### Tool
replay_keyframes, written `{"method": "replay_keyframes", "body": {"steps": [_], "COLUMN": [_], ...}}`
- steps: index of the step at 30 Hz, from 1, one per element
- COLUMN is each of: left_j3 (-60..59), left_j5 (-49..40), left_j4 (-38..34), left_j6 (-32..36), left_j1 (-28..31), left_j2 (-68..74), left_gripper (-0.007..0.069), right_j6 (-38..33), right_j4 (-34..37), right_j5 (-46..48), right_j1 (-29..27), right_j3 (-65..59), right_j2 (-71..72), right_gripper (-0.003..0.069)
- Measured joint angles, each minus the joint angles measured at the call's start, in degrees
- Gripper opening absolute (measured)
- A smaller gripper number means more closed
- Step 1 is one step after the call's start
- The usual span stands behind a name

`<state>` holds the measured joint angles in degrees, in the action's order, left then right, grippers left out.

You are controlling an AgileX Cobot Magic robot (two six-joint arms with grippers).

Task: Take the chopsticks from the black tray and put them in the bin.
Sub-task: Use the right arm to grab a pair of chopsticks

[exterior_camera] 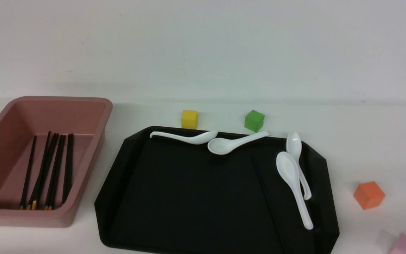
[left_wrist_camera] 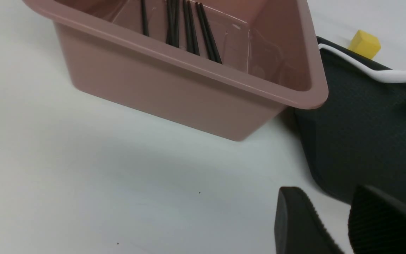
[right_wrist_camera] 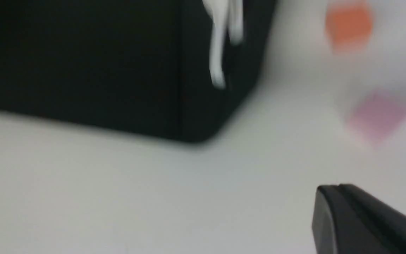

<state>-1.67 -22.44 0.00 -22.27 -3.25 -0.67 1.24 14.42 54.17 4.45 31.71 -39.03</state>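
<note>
The pink bin [exterior_camera: 108, 106] stands at the left with several black chopsticks [exterior_camera: 48, 169] lying in it, gold tips toward me. The black tray [exterior_camera: 189, 197] lies in the middle. One thin black chopstick [exterior_camera: 263, 190] lies on its right part, hard to tell from the tray. Neither gripper shows in the front view. In the left wrist view my left gripper [left_wrist_camera: 326, 197] is open and empty, low over the table beside the bin [left_wrist_camera: 189, 91] and the tray corner [left_wrist_camera: 365, 134]. In the blurred right wrist view my right gripper [right_wrist_camera: 337, 190] is shut and empty, over the table near the tray's corner [right_wrist_camera: 83, 63].
Several white spoons [exterior_camera: 291, 176] lie along the tray's far and right edges. A yellow block [exterior_camera: 189, 119] and a green block [exterior_camera: 254, 120] stand behind the tray. An orange block [exterior_camera: 368, 194] and a pink block [exterior_camera: 405, 244] stand on the table at the right.
</note>
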Motion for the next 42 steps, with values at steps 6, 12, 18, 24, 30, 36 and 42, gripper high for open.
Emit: {"method": "replay_keyframes", "body": {"steps": [6, 12, 18, 24, 30, 36, 42], "left_j3": [0.0, 0.0, 0.0, 0.0, 0.0, 0.0, 0.0], "left_j5": [0.0, 0.0, 0.0, 0.0, 0.0, 0.0, 0.0], "left_j4": [0.0, 0.0, 0.0, 0.0, 0.0, 0.0, 0.0], "left_j6": [0.0, 0.0, 0.0, 0.0, 0.0, 0.0, 0.0], "left_j1": [0.0, 0.0, 0.0, 0.0, 0.0, 0.0, 0.0], "left_j2": [0.0, 0.0, 0.0, 0.0, 0.0, 0.0, 0.0], "left_gripper": [0.0238, 0.0238, 0.0238, 0.0238, 0.0238, 0.0238, 0.0238], "right_j6": [-13.9, -23.4, -13.2, 5.1, 15.4, 16.7, 17.9], "right_j4": [12.0, 22.0, 12.9, -6.4, -16.2, -17.0, -18.2], "right_j5": [-0.5, -0.7, -2.5, -2.9, -2.9, -4.0, -6.7], "right_j1": [0.5, 7.4, 18.1, 26.2, 29.8, 29.9, 29.9], "right_j3": [0.6, 7.4, 18.6, 28.0, 34.2, 37.3, 37.5], "right_j2": [-18.9, -31.5, -39.9, -49.3, -59.2, -66.1, -69.8], "right_gripper": [0.0003, 0.0010, 0.0017, 0.0060, 0.0192, 0.0329, 0.0377]}}
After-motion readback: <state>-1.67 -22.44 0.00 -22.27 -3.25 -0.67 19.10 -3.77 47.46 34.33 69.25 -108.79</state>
